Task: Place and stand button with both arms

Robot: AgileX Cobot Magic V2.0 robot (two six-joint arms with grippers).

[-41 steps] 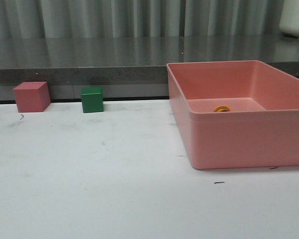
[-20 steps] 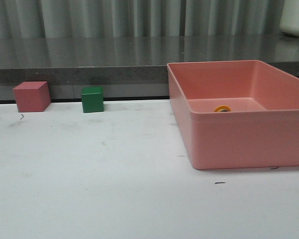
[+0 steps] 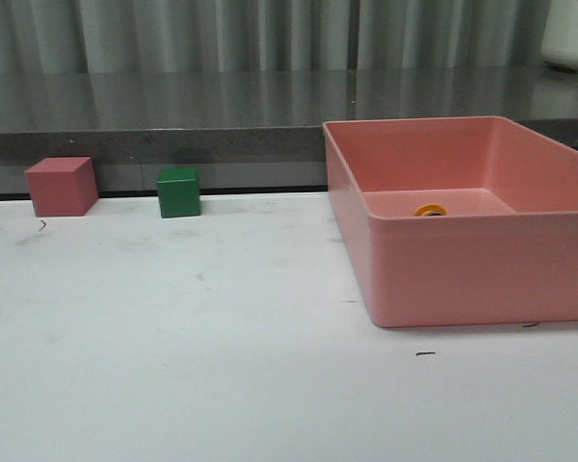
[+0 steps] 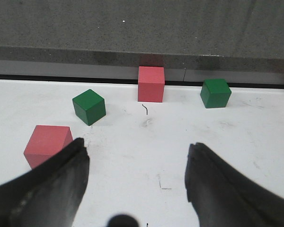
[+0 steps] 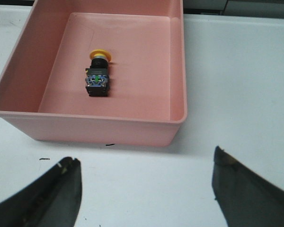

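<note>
The button (image 5: 98,75) lies on its side on the floor of the pink bin (image 5: 175,71), yellow cap toward the far wall, black base with bluish terminals toward me. In the front view only its yellow cap (image 3: 430,210) shows above the bin's front wall (image 3: 482,269). My right gripper (image 5: 146,163) is open and empty over the white table, short of the bin's near wall. My left gripper (image 4: 138,147) is open and empty above the table, near the cubes. Neither arm shows in the front view.
Two pink cubes (image 4: 151,83) (image 4: 46,144) and two green cubes (image 4: 89,106) (image 4: 215,92) lie ahead of the left gripper. The front view shows a pink cube (image 3: 62,186) and a green cube (image 3: 178,192) by the grey ledge (image 3: 173,144) at the table's back.
</note>
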